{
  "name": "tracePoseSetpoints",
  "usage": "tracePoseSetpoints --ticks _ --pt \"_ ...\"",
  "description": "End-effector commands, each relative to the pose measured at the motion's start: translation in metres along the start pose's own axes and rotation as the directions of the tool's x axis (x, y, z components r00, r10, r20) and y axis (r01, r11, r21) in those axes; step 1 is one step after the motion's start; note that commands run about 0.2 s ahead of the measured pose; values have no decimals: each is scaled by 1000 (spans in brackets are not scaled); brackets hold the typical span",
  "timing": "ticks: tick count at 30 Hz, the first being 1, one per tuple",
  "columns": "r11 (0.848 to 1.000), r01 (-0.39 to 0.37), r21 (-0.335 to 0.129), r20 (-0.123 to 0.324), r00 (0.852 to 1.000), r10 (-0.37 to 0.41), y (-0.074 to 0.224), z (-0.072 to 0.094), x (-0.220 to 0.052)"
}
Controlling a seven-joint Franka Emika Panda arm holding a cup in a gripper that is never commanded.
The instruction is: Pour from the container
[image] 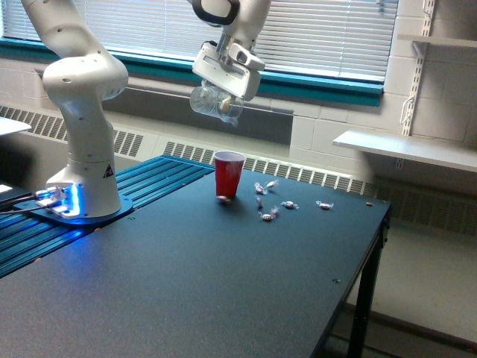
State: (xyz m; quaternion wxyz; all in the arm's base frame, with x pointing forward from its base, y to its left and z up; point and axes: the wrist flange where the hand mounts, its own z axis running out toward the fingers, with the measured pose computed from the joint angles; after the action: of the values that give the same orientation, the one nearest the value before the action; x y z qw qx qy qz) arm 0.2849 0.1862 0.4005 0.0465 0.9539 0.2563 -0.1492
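One white arm stands on its base [78, 201] at the exterior view's left, on a strip of blue ribbed matting [141, 186]; its single gripper [221, 95] hangs high over the table, clamped on the container [209, 101], a clear cup tipped well over with its mouth turned down and toward the exterior view's right; something small and pale shows inside it, too blurred to name. One red cup [228, 174] stands upright on the dark table [186, 283], almost directly beneath the container and well apart from it; the cup's contents cannot be seen. Small wrapped sweets [270, 209] lie scattered just to the exterior view's right of the red cup; I count about six, a loose cluster of roughly five near the cup and one [323, 204] lying farther off toward the table's far right corner; one more speck at the cup's foot may be another, too small to tell.

The sweets sit near the table's far edge, not over it; the whole near half of the tabletop and its right-hand edge lie bare, with the floor dropping away beyond; one wall shelf [406, 151] sits behind the right corner, clear of the arm.
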Motion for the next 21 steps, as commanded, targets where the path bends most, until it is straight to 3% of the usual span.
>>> tracePoseSetpoints --ticks 1,13,21 --pt "999 36 -6 -4 999 -36 -1 0 -1" --pt "999 39 -29 -31 999 -40 -3 -3 -2" --pt "999 24 -23 -23 999 -25 -1 2 -5"
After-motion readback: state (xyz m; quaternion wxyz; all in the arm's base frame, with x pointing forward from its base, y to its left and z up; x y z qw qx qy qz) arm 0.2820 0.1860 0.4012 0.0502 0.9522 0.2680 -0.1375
